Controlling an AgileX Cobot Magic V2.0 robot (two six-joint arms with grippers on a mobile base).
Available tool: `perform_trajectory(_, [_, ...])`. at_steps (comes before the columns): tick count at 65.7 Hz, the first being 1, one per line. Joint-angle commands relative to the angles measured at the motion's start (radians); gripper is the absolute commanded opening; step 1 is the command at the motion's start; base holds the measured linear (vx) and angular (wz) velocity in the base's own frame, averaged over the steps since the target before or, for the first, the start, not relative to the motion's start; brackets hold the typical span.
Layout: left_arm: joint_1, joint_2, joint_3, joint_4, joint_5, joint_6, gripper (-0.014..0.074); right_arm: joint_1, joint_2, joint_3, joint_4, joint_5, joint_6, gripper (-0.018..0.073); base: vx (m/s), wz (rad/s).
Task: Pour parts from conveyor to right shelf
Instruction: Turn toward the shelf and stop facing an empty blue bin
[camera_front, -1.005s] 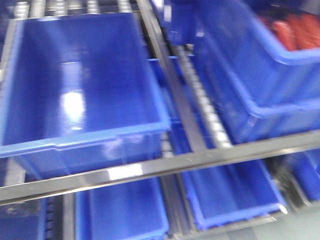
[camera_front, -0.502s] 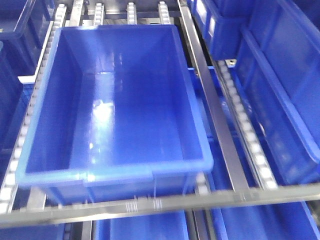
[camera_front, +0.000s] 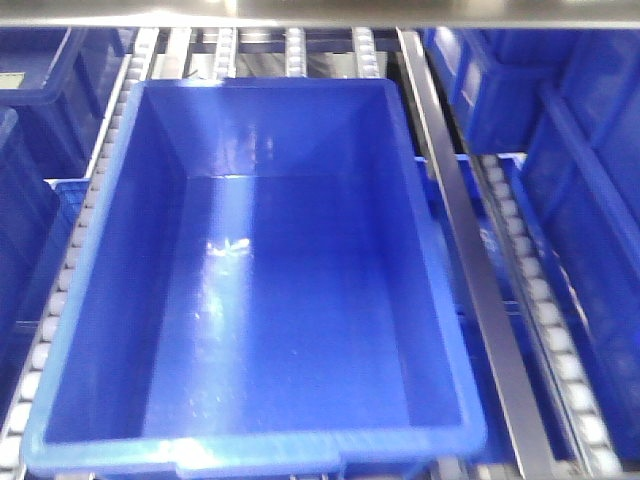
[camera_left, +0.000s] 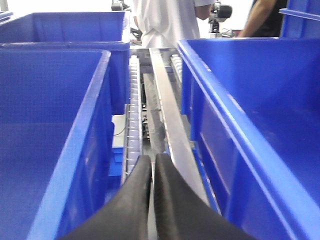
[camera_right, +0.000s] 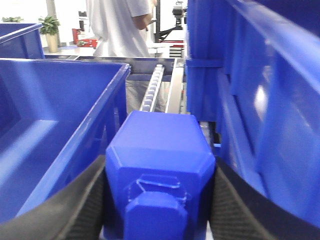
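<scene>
The part, a bright-blue plastic block (camera_right: 160, 165) with a stud facing the camera, sits clamped between the black fingers of my right gripper (camera_right: 160, 200), which is shut on it. It hangs over the right shelf (camera_right: 170, 92), between a large blue bin (camera_right: 60, 130) on the left and another bin wall on the right. My left gripper (camera_left: 152, 167) is shut with nothing in it, above the steel rail (camera_left: 167, 110) between two blue bins. In the front view a deep, empty blue bin (camera_front: 260, 290) fills the frame on white roller tracks (camera_front: 70, 270). The conveyor is out of view.
More blue bins (camera_front: 580, 200) stand to the right and left on the rack, separated by steel rails (camera_front: 470, 270) and rollers. A person in a white shirt (camera_left: 165, 22) stands beyond the far end of the shelf.
The front view has swung and steadied: the large empty bin has gone from tilted and blurred at upper left to centred, closer and squarely below the camera.
</scene>
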Motion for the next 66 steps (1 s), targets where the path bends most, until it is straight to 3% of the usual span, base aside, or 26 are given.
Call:
perform_trajectory(1, [-0.005,-0.012,-0.019,-0.006,-0.072,-0.008,-0.0006,-0.003,0.006,-0.027,0.001,-0.082,-0.009,-0.0009,0.11,0.13])
perform_trajectory(66, [-0.005,-0.012,-0.019,-0.006,-0.072,-0.008,-0.0006,-0.003,0.006,-0.027,0.001,-0.082,-0.009,-0.0009,0.03,0.02])
